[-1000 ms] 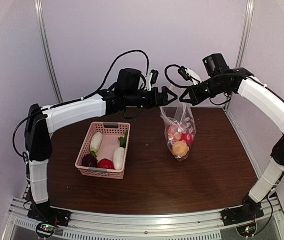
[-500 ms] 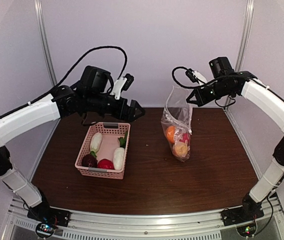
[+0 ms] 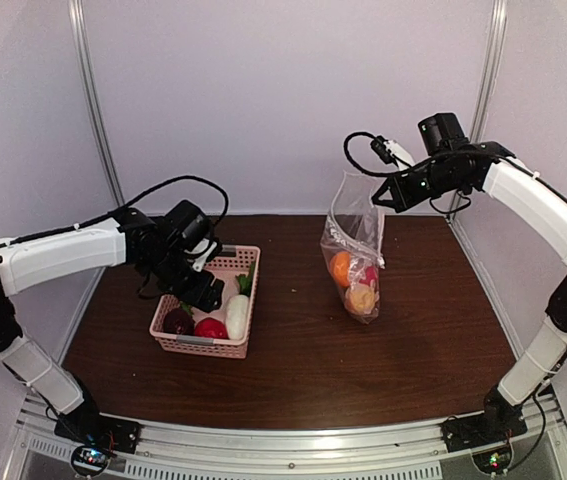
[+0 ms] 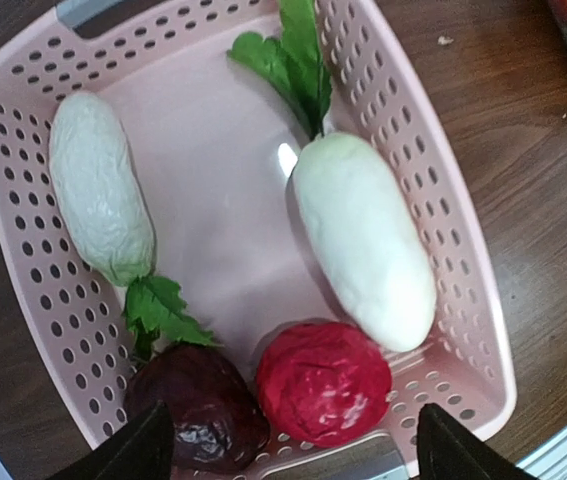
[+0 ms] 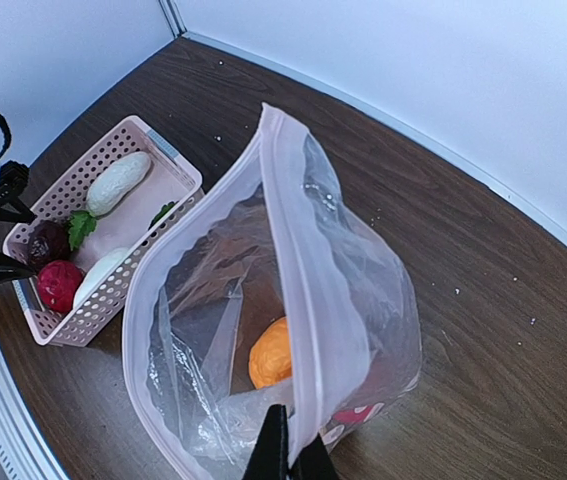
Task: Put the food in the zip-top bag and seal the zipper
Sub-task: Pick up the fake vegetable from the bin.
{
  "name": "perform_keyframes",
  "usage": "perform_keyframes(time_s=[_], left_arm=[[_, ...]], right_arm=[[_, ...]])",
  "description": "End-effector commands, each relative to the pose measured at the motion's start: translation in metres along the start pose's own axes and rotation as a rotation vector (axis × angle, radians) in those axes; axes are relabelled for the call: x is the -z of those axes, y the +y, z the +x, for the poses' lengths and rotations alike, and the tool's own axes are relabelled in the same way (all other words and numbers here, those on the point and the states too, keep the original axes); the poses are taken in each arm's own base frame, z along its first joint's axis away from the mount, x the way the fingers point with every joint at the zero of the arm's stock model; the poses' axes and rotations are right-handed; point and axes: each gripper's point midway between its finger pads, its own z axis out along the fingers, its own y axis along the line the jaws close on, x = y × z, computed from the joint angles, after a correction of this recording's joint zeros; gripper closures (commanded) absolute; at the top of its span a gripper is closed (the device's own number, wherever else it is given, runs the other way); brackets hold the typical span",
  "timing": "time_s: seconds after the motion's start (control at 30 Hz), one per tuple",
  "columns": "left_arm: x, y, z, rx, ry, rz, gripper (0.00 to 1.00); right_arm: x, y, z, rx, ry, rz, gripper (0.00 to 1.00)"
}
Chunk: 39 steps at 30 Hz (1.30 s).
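Four pieces of food lie in the pink basket [image 4: 450, 215], which sits toward the left edge of the table [image 3: 423, 350]. A white radish [image 4: 363, 250] lies along one long wall and a second radish [image 4: 100, 200] along the other. A red piece [image 4: 323, 385] and a dark maroon piece [image 4: 198, 405] sit side by side at one end wall. My left gripper [image 4: 298, 452] hangs over that end, fingers spread wide and holding nothing. My right gripper [image 5: 285, 452] is pinched tight on the mouth of the zip-top bag [image 5: 358, 300], right at the zipper [image 5: 285, 250]. It holds the bag up toward the table's far right corner, mouth gaping. Inside I see an orange piece [image 5: 271, 352] and a yellow piece [image 3: 361, 298].
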Motion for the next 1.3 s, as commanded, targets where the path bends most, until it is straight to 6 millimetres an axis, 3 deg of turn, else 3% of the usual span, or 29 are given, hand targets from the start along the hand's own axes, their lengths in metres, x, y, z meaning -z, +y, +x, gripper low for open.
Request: perform_keyframes(time_s=[0.0, 0.17, 0.4, 0.57, 0.7, 0.87, 1.07, 1.27], left_arm=[[-0.013, -0.005, 0.031, -0.01, 0.112, 0.048, 0.15], [-0.019, -0.014, 0.054, -0.045, 0.2, 0.114, 0.12], [-0.032, -0.021, 0.041, -0.062, 0.187, 0.133, 0.13], [-0.049, -0.022, 0.042, -0.078, 0.226, 0.121, 0.2], [-0.054, -0.022, 0.036, -0.072, 0.211, 0.11, 0.21], [-0.06, -0.023, 0.034, -0.08, 0.221, 0.114, 0.3], [-0.038, -0.016, 0.025, -0.128, 0.215, 0.072, 0.39], [0.013, -0.005, -0.016, -0.164, 0.117, 0.006, 0.43]], right_arm=[[0.003, 0.0, 0.001, 0.012, -0.008, 0.003, 1.0], [0.007, 0.0, 0.002, 0.018, -0.013, 0.015, 1.0], [0.006, 0.0, 0.005, 0.019, -0.01, 0.013, 1.0], [0.007, 0.001, 0.007, 0.021, -0.011, 0.013, 1.0], [0.007, 0.0, 0.01, 0.021, -0.005, 0.019, 1.0], [0.005, -0.001, 0.013, 0.021, 0.002, 0.021, 1.0], [0.003, -0.002, 0.013, 0.021, 0.006, 0.023, 1.0], [-0.001, -0.002, 0.015, 0.022, 0.015, 0.018, 1.0]])
